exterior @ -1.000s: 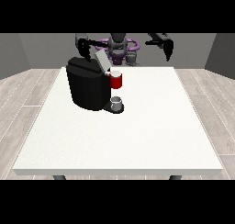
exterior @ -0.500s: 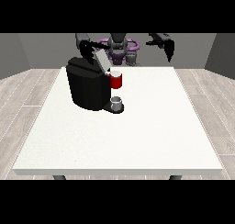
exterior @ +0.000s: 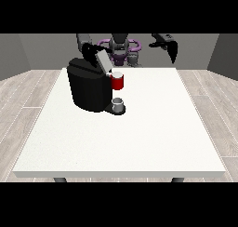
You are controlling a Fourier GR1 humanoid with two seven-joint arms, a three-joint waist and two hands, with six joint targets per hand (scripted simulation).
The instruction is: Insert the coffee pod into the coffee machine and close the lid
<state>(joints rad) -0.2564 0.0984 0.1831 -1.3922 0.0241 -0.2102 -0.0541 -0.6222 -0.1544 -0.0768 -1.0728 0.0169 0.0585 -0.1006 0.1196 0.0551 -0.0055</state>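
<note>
A black coffee machine point(exterior: 88, 87) stands on the left half of the white table point(exterior: 139, 133). Its grey lid point(exterior: 103, 61) is raised and tilted. The red pod holder point(exterior: 117, 81) sticks out at its front, with a small grey cup point(exterior: 118, 104) on the base below. No separate coffee pod shows. The hand at the view's left point(exterior: 89, 50) is behind the machine's top, right at the raised lid. The hand at the view's right point(exterior: 171, 48) hangs in the air above the table's far right corner, with its fingers pointing down.
The robot's torso point(exterior: 120, 48) is behind the table's far edge. A wooden floor surrounds the table.
The hand at the view's left has shifted slightly at the lid, which has not moved. The hand at the view's right has barely moved.
</note>
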